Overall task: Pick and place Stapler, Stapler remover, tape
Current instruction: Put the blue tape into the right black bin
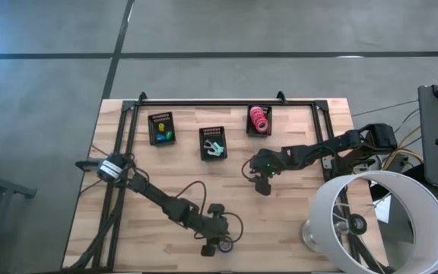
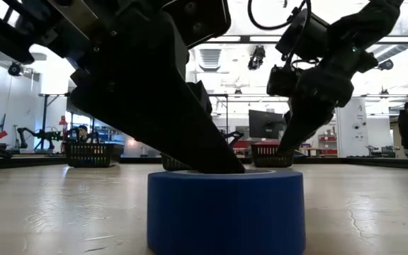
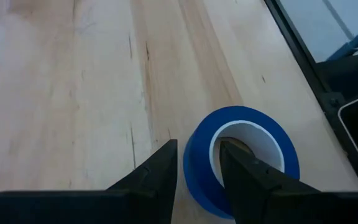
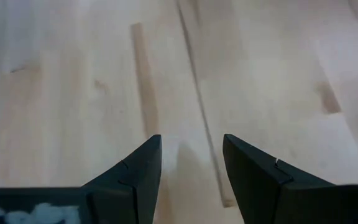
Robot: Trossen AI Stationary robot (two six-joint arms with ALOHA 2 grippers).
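Note:
A blue tape roll (image 1: pixel 226 247) (image 2: pixel 225 212) lies flat on the wooden table near its front edge. My left gripper (image 1: pixel 214 244) (image 3: pixel 197 144) is open and slants down over the roll (image 3: pixel 253 115). One finger (image 3: pixel 235 165) is inside the pale core and the other (image 3: pixel 163 165) is outside the blue wall. A thin gap shows on each side of the wall. My right gripper (image 1: pixel 263 185) (image 4: pixel 191 146) hangs open over bare wood near the table's middle, with nothing between its fingers. Pink tape rolls (image 1: pixel 259 119) sit in a black basket at the far right.
Two more black baskets stand at the far side: one (image 1: pixel 160 128) with small yellow and green things, one (image 1: pixel 213 143) with pale grey things. A black rail (image 1: pixel 211 102) runs along the far edge. A white ring-shaped lamp (image 1: pixel 379 221) stands at the table's front right corner.

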